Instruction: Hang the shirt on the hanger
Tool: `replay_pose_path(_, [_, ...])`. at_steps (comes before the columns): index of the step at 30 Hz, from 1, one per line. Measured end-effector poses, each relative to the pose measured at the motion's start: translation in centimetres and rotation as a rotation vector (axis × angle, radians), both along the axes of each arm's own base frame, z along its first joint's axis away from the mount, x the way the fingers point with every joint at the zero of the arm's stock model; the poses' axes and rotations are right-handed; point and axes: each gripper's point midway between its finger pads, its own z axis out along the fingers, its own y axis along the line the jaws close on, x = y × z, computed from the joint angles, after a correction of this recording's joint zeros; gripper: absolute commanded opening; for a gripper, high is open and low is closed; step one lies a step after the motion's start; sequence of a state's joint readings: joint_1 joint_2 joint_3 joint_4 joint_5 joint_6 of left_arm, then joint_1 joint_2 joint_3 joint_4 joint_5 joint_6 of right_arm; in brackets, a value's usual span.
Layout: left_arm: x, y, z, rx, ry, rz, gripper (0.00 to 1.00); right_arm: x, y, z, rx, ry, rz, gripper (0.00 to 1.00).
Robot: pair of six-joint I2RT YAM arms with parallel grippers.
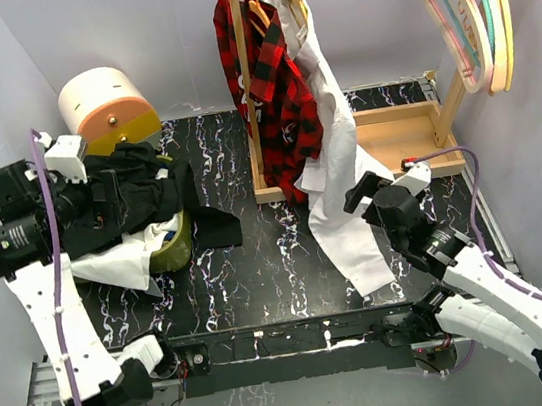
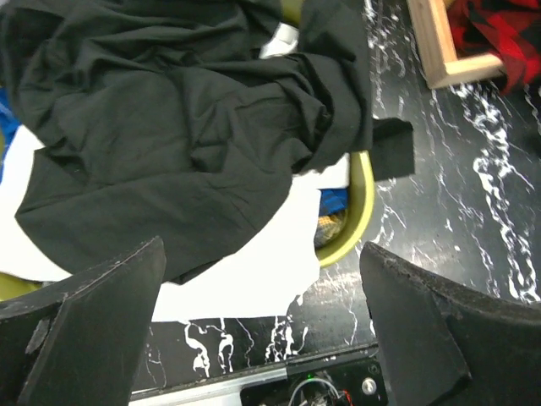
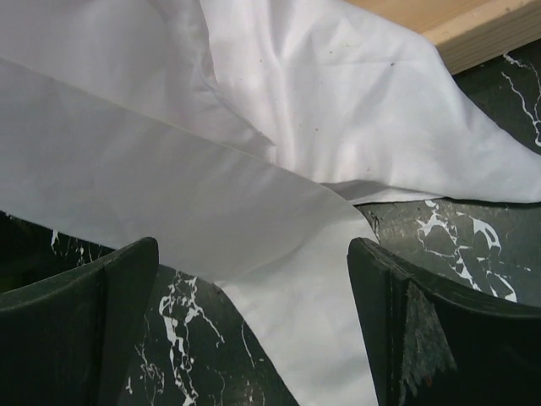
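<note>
Left wrist view: large plain black long-sleeved shirt (image 2: 186, 118) lying crumpled over olive-green tub (image 2: 365, 203), left side of black marbled counter (image 2: 473, 169). Left gripper (image 2: 262, 249) hovering above it, released, empty. Right gripper (image 3: 252, 245) also released, hovering over white hanging shirt (image 3: 254, 101). Step: approaching for pickup. Next move probably calling for descending and pinching a fabric fold.

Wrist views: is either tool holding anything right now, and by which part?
Nothing is held. The left tool is open, facing the black shirt; the right tool is open, facing the white shirt.
</note>
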State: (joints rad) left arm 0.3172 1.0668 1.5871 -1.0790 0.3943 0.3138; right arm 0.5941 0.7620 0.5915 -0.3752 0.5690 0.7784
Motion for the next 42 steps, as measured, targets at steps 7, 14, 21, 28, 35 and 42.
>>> replay_pose_path(7, [1.8, -0.6, -2.1, -0.048, 0.195, -0.160, 0.97, -2.9, 2.0, 1.2, 0.054, 0.000, 0.206, 0.99])
replay_pose_path(14, [3.9, 0.4, -3.3, -0.022, 0.291, -0.205, 0.97, -5.1, 4.4, 4.5, 0.110, -0.100, 0.420, 0.98])
replay_pose_path(21, [5.6, 0.2, -2.3, -0.026, 0.243, -0.188, 0.97, -5.4, 4.6, 4.6, 0.100, -0.096, 0.445, 0.98])
replay_pose_path(28, [3.4, 0.5, -2.4, 0.025, 0.191, -0.127, 0.97, -5.4, 4.6, 4.5, 0.100, -0.091, 0.446, 0.98])
replay_pose_path(35, [5.8, 2.9, -6.2, 0.108, 0.309, -0.141, 0.97, -4.8, 5.9, 4.1, 0.112, -0.073, 0.481, 0.99])
replay_pose_path(42, [7.9, 3.1, -11.4, 0.156, 0.431, -0.233, 0.92, -4.3, 6.9, 3.8, 0.120, -0.058, 0.511, 0.98])
